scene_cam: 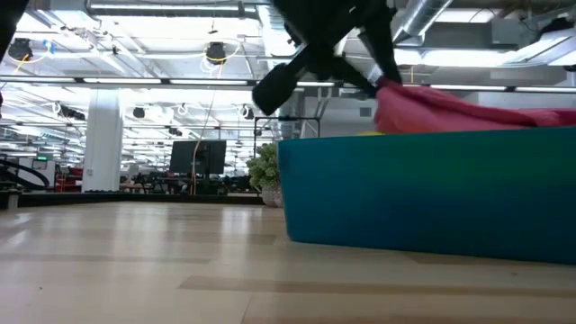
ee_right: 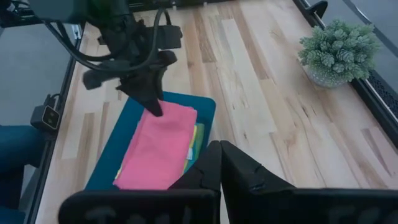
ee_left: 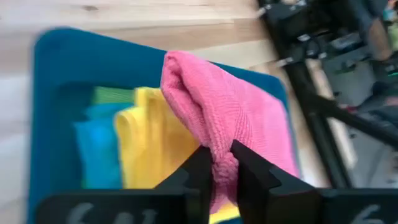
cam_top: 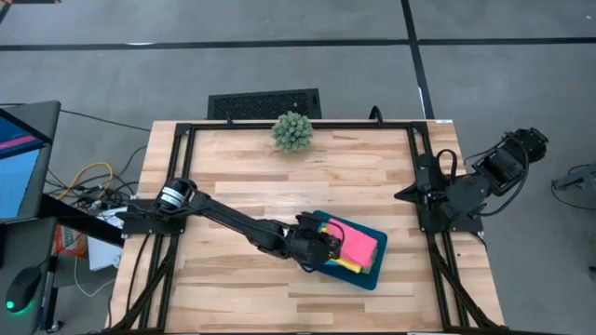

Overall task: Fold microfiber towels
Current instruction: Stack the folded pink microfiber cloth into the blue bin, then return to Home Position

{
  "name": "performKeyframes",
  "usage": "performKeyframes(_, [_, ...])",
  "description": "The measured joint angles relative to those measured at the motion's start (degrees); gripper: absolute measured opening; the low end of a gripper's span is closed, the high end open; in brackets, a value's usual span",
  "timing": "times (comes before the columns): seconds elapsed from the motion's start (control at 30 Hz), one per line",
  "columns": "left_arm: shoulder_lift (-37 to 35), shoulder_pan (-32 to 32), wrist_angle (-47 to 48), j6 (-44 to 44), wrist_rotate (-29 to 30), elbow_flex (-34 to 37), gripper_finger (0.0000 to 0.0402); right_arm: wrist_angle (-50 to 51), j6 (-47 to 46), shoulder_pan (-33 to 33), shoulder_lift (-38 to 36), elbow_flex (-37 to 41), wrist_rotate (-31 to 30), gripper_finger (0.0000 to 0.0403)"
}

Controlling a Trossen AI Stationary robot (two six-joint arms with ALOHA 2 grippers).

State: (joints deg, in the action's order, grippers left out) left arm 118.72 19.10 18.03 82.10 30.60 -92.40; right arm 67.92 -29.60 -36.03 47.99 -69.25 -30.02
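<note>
On a table [cam_top: 242, 177] of pale, grainy wooden planks framed by dark rails sits one rigid, smooth-walled teal tray [cam_top: 375, 270], rectangular with rounded corners. In it lie four small soft cloths in a stack: the pink towel [ee_left: 242, 118] on top, nubby and looped in texture, over a yellow towel [ee_left: 146, 143], with a blue towel [ee_left: 93, 149] and a strip of a green towel [ee_left: 112, 95] showing at the stack's edge beneath. The left gripper [ee_left: 222, 163] reaches over the near end of the tray, and its two dark, angular fingers [ee_left: 200, 165] are pinched on a bunched fold of the pink towel, so that the cloth rises into a rounded ridge between them while the rest of it lies flat across the stack. In the low view the pink cloth humps above the tray's wall, with the dark arm above it. The right gripper [ee_right: 221, 163] is parked well apart above the table's right side, its two slim fingers pressed together on nothing. One spiky, ball-shaped green plant [cam_top: 292, 131] stands in a small pot at the far edge of the table, well away from the tray.
</note>
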Motion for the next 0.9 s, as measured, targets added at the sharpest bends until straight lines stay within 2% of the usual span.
performKeyframes(0.27, [0.0, 0.0, 3.5, -6.2, -0.3, 0.0, 0.0133, 0.0, -0.4, 0.0, 0.1, 0.0, 0.0, 0.0028])
performKeyframes(0.53, [0.0, 1.1, 8.9, -6.9, -4.1, 0.0, 0.0227, -0.1, -0.4, 0.0, 0.1, 0.0, 0.0, 0.0028])
performKeyframes(0.7, [-1.0, 2.0, 16.3, -5.1, -4.9, 0.0, 0.025, -2.0, -0.3, 0.0, 0.1, 0.0, -1.5, 0.0028])
performKeyframes(0.8, [-3.1, 2.8, 20.8, -5.2, -3.6, 0.0, 0.0253, -2.9, 2.9, 0.0, 0.3, 0.0, -1.6, 0.0028])
performKeyframes(0.9, [-5.7, 3.7, 23.5, -10.2, -0.3, 0.0, 0.0253, -1.4, 5.9, 0.1, 0.4, 0.0, -1.6, 0.0028])
